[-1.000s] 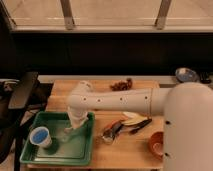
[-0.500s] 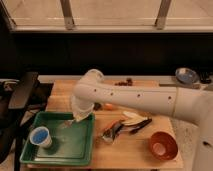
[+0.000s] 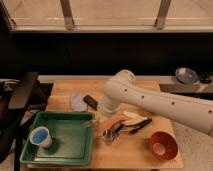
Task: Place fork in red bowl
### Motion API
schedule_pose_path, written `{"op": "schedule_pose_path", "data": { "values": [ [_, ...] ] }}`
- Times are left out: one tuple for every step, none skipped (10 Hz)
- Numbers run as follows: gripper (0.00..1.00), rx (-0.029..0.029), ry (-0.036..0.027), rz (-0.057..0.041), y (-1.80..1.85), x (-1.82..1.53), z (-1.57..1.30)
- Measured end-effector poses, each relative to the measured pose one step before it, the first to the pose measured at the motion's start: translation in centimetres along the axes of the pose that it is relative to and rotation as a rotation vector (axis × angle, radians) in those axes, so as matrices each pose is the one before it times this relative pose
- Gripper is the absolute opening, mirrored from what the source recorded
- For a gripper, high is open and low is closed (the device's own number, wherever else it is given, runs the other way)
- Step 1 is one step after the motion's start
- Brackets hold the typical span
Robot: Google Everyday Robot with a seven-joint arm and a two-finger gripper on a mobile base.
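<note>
The red bowl (image 3: 162, 145) stands at the front right of the wooden table, upright, with nothing showing inside it. My white arm reaches in from the right and bends down at mid-table. My gripper (image 3: 101, 116) hangs at its end, just past the green tray's far right corner and beside the clustered utensils (image 3: 123, 125). It is well to the left of the bowl. I cannot pick out the slim silver fork; the arm's end may hide it.
A green tray (image 3: 75, 150) at the front left holds a white cup with a blue inside (image 3: 40, 136). A pale round disc (image 3: 77, 101) and a dark flat object (image 3: 91, 102) lie behind it. A dark bowl with a blue item (image 3: 186, 75) sits on the back right ledge.
The arm has swung right. The gripper has moved from over the tray's far side to just beyond its right corner, closer to the utensils.
</note>
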Motion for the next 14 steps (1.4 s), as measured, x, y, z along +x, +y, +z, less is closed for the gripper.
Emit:
{"op": "schedule_pose_path", "data": {
  "values": [
    [0.00,-0.01078,-0.00619,0.06076,1.390,2.226,0.048],
    [0.00,-0.00392,-0.00485,0.02853,0.588,0.969,-0.014],
    [0.00,-0.00092,-0.00141,0.00144,0.014,0.027,0.061],
    [0.00,0.00009,0.00007,-0.00182,-0.052,-0.066,0.022],
    [0.00,0.00017,0.00002,0.00129,0.031,0.048,-0.017],
    [0.00,-0.00023,0.00058,0.00086,0.027,0.061,0.008],
    [0.00,0.00003,-0.00009,-0.00037,-0.022,-0.024,0.003],
    [0.00,-0.00213,0.00358,0.00427,-0.028,0.163,0.032],
    [0.00,-0.00645,0.00455,0.02545,0.045,0.446,0.242],
    [0.00,-0.00340,0.00630,0.04111,0.247,0.985,0.122],
    [0.00,-0.00408,0.01329,0.05889,0.581,1.901,-0.108],
    [0.00,-0.00047,0.00894,0.03877,0.417,1.591,-0.209],
    [0.00,-0.00549,0.01399,0.04800,0.714,2.339,-0.384],
    [0.00,0.00277,0.00906,0.05286,0.519,2.489,-0.417]
  ]
}}
